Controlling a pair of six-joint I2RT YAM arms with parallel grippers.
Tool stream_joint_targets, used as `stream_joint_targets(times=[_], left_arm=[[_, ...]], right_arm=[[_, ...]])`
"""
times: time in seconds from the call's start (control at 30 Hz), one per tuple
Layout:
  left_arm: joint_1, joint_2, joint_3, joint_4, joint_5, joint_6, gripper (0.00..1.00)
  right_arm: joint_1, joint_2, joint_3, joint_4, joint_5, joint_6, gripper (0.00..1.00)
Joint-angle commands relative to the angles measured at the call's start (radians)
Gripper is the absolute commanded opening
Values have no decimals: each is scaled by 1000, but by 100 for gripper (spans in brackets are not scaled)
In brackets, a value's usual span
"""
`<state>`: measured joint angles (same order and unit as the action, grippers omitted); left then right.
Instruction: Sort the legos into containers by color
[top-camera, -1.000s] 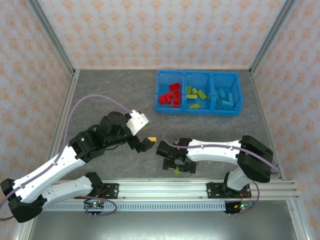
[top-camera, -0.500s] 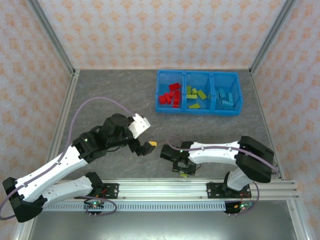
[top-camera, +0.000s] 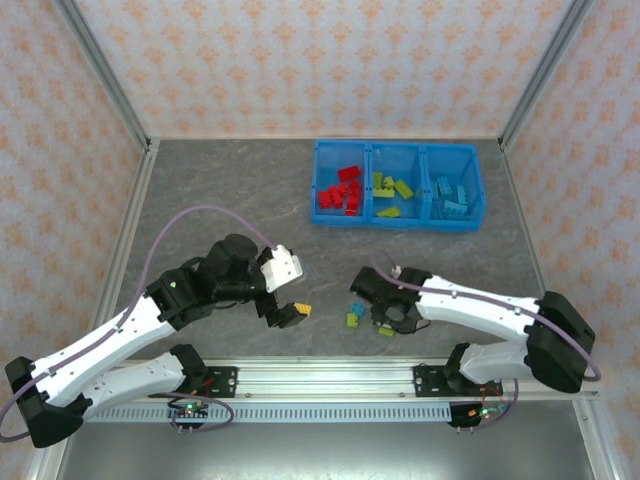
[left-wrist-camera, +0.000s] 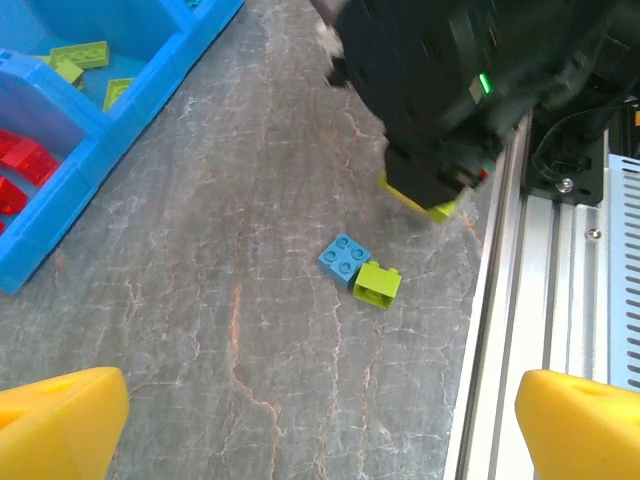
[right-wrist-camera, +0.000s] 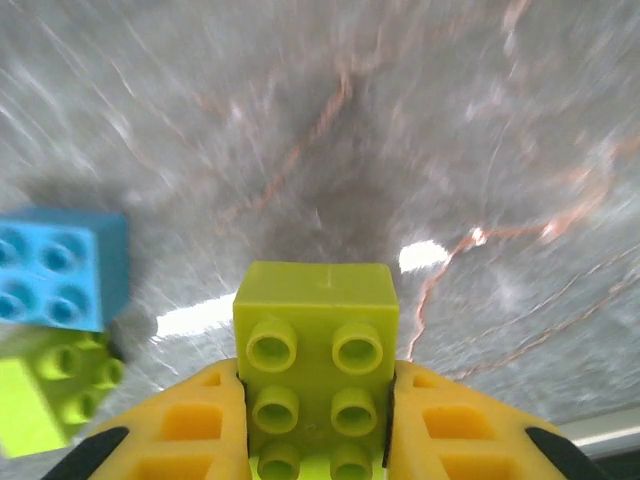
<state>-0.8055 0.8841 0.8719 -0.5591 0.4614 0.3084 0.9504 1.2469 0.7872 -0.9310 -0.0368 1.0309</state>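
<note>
Top view: containers (top-camera: 396, 223) at upper centre-right, with legos (top-camera: 340, 195) in all three compartments. At lower centre, two loose bricks (top-camera: 353, 312) touch, lying between left gripper (top-camera: 285, 312) and right gripper (top-camera: 385, 320), whose fingers enclose a third brick (right-wrist-camera: 315, 350).

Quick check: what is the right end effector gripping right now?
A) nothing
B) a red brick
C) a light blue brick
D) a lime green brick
D: the right wrist view shows a lime green brick pinched in the right end effector.

Grey veined table (top-camera: 220, 190), joined blue bins (top-camera: 397, 224) (three); blue brick (left-wrist-camera: 345, 259) touching lime brick (left-wrist-camera: 378, 283)
</note>
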Motion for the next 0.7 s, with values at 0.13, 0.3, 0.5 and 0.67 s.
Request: stream_joint_targets(times=[0.13, 0.3, 0.5, 0.67], left_arm=[[-17, 19, -11, 88, -14, -88, 100], [-17, 47, 16, 86, -84, -194, 100], [-20, 34, 29, 26, -130, -276, 100], [-22, -13, -4, 39, -184, -323, 100]], right_arm=[[-334, -7, 269, 2, 100, -337, 22], [-505, 206, 520, 77, 146, -506, 22], [-636, 531, 816, 79, 115, -598, 23], [-674, 731, 1025, 2, 50, -641, 34]])
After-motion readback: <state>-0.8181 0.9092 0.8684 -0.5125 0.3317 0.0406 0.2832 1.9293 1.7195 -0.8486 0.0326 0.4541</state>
